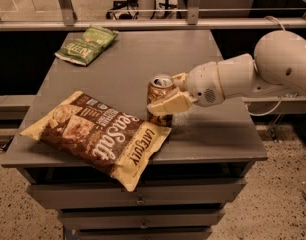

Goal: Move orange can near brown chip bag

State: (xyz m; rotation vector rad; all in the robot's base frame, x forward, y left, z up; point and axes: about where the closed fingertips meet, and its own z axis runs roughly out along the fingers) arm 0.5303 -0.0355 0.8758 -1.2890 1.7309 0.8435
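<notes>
The orange can (158, 95) stands upright near the middle of the grey table (143, 54), its base right at the brown chip bag's top right corner. The brown chip bag (99, 132) lies flat at the front left, and one corner hangs over the table's front edge. My gripper (171, 92) reaches in from the right. Its cream fingers are opening around the can, one finger (169, 104) across the front and one behind it.
A smaller green chip bag (86, 45) lies at the table's back left corner. The white arm (273, 69) spans the table's right side. Drawers sit below the front edge. A rail runs behind the table.
</notes>
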